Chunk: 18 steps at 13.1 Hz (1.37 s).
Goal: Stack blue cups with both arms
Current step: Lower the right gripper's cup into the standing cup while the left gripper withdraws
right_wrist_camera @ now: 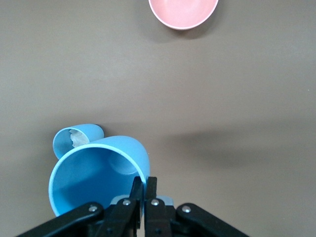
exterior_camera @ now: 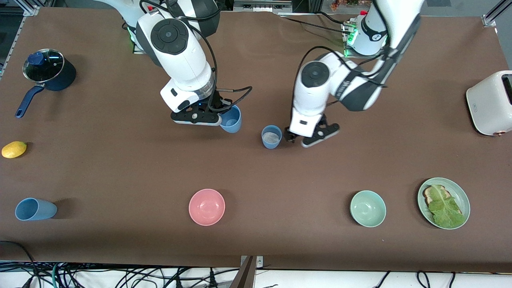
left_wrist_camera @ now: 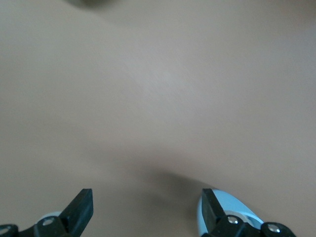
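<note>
My right gripper (exterior_camera: 223, 113) is shut on the rim of a blue cup (exterior_camera: 232, 120) and holds it tilted above the table; the right wrist view shows its fingers (right_wrist_camera: 145, 190) pinching the cup's wall (right_wrist_camera: 94, 173). A second blue cup with a whitish inside (exterior_camera: 271, 137) stands upright beside it and also shows in the right wrist view (right_wrist_camera: 74, 140). My left gripper (exterior_camera: 306, 138) is open and empty, well above the table beside that cup toward the left arm's end; its edge (left_wrist_camera: 200, 219) shows outside one finger. A third blue cup (exterior_camera: 35, 209) lies on its side near the front camera.
A navy lidded saucepan (exterior_camera: 50, 72) and a lemon (exterior_camera: 14, 149) sit at the right arm's end. A pink bowl (exterior_camera: 207, 207), a green bowl (exterior_camera: 368, 208) and a green plate (exterior_camera: 461, 193) with toast and lettuce lie nearer the front camera. A white toaster (exterior_camera: 490, 102) stands at the left arm's end.
</note>
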Each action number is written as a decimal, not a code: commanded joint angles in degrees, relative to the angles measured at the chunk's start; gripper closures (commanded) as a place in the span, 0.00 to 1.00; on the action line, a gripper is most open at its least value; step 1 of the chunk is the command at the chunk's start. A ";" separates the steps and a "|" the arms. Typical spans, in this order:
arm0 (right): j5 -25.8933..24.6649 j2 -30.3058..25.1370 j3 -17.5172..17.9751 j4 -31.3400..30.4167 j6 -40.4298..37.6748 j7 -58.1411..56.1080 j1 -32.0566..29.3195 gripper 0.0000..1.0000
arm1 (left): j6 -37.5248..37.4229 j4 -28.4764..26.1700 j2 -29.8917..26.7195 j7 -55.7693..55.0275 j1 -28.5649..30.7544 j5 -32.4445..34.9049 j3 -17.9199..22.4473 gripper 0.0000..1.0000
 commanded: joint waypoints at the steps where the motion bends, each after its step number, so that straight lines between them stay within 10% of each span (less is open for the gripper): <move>1: 0.43 2.03 -0.28 2.89 -0.50 2.62 1.12 1.00 | -6.25 -0.02 -6.77 15.49 5.83 -6.13 -0.59 0.03; 7: -0.36 11.69 -0.55 14.56 0.03 11.85 6.92 1.00 | -26.64 13.50 -8.98 43.09 16.64 -9.39 -0.50 0.02; 18: -3.26 16.01 -2.75 15.20 3.54 17.05 13.61 1.00 | -31.50 13.96 -15.04 77.49 36.42 -14.84 -0.41 0.02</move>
